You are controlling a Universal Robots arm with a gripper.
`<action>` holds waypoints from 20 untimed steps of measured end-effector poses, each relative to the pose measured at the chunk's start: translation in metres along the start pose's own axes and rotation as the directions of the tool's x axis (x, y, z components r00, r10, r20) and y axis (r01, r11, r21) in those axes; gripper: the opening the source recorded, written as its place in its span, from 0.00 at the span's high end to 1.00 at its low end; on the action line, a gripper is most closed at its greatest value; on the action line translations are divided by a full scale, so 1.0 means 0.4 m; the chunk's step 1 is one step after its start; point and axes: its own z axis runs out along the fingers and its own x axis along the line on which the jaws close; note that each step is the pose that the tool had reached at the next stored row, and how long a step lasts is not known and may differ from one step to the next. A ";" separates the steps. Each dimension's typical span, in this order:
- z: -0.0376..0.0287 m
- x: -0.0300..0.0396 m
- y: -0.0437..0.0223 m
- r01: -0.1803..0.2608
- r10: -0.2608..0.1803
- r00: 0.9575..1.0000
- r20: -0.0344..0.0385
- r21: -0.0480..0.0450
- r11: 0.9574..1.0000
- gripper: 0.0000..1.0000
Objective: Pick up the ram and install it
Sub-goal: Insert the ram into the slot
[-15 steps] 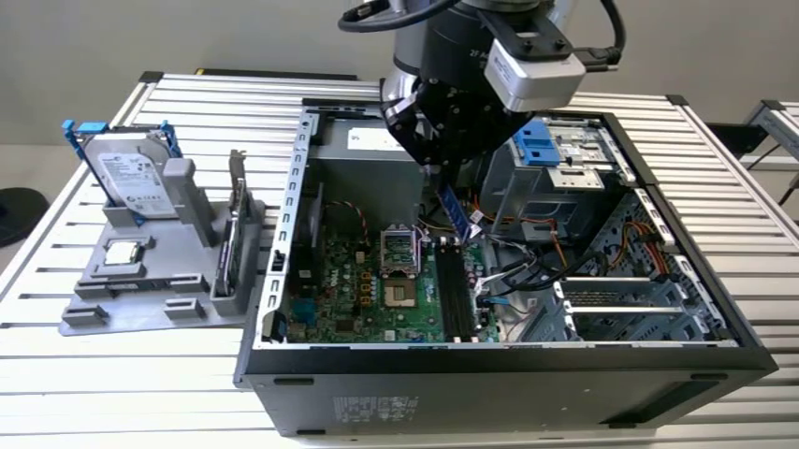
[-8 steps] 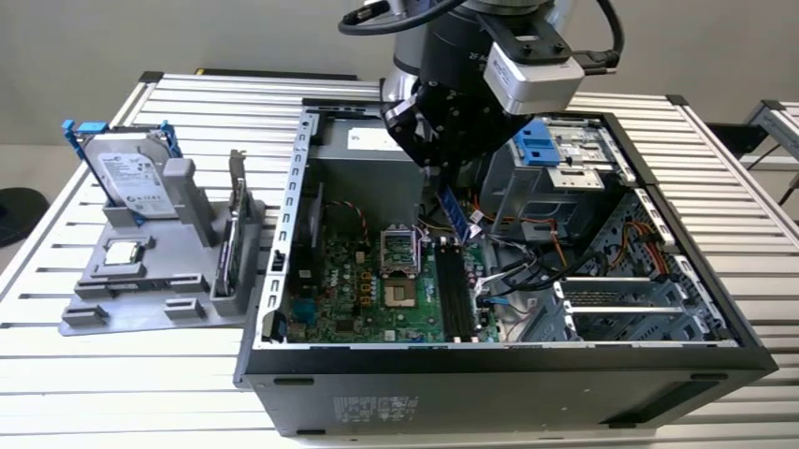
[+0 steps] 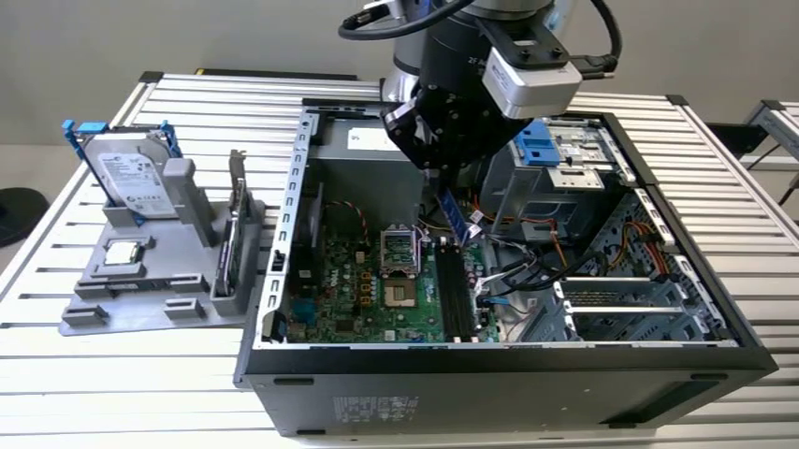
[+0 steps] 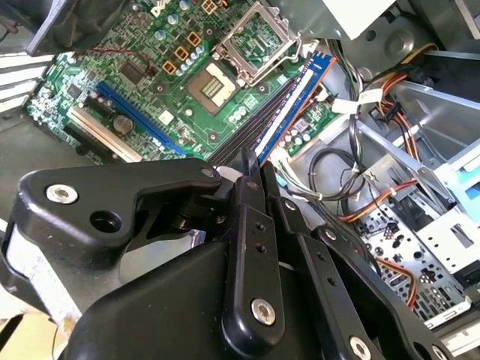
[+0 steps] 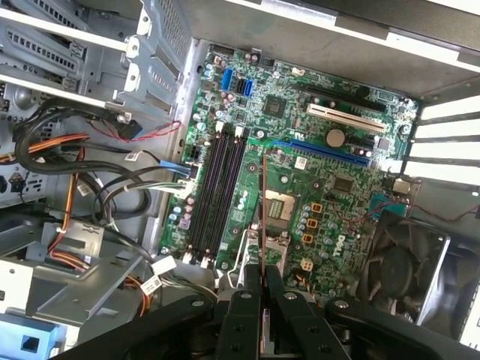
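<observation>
Now: carry step in hand, ram not yet seated. The gripper [image 5: 261,283] is clamped on the ram [image 5: 262,202], pinching its flat faces. The stick hangs edge-on below the fingertips, inside the open computer case [image 3: 500,383] and above the motherboard [image 5: 315,187]. The black memory slots [image 5: 217,195] lie beneath, just beside the stick's lower end (roughly parallel to it). Judgement: seating calls for the edge lined up over one slot, then a straight push. The board's white print and the pale label on the hard drive [image 3: 131,178], well away from the gripper, are too small to make out.
</observation>
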 end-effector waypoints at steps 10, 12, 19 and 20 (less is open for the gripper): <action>0.013 0.000 0.000 -0.006 0.006 1.000 0.000 0.000 1.000 1.00; 0.016 0.000 0.001 -0.008 0.008 1.000 0.000 0.000 1.000 1.00; 0.027 0.000 0.001 -0.015 0.015 1.000 0.000 0.000 1.000 1.00; 0.028 0.000 0.001 -0.016 0.016 1.000 -0.001 0.000 1.000 1.00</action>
